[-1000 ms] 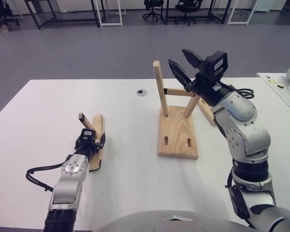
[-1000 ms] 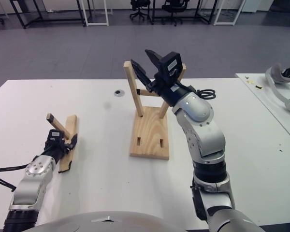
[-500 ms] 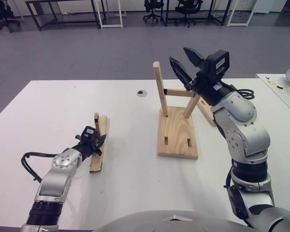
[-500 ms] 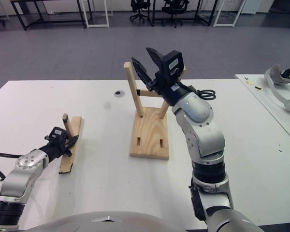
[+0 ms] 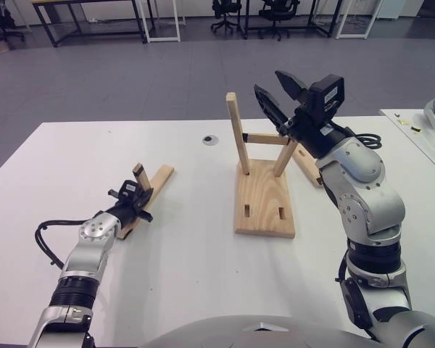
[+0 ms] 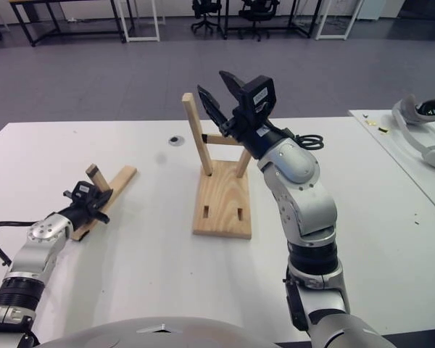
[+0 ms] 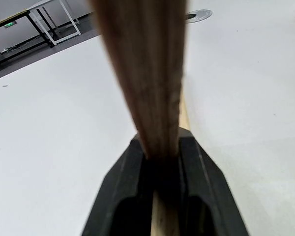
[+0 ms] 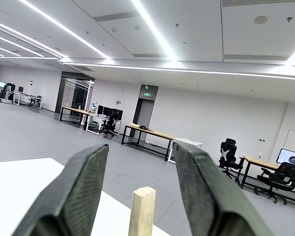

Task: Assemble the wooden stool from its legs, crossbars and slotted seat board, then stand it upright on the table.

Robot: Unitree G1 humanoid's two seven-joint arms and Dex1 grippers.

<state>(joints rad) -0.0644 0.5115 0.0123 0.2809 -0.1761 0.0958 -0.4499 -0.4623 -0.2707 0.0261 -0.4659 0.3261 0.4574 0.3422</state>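
Item one: first leg frame [image 5: 261, 139] seated in the seat board [image 5: 264, 190], just ahead of your right gripper [image 5: 268, 81], fingers apart. Two slots [image 5: 250, 211] empty. Your left gripper [image 5: 136, 194] is clamped on what looks like the second frame [image 5: 159, 176].

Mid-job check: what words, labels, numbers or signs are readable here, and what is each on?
Nothing reads legibly.
White sticker on the black camera housing of the open right gripper: print too small to read.
Small white sticker on the left gripper clamping the loose wooden leg frame: too small to read.
Green lit sign above the far doorway: blurred, unreadable.
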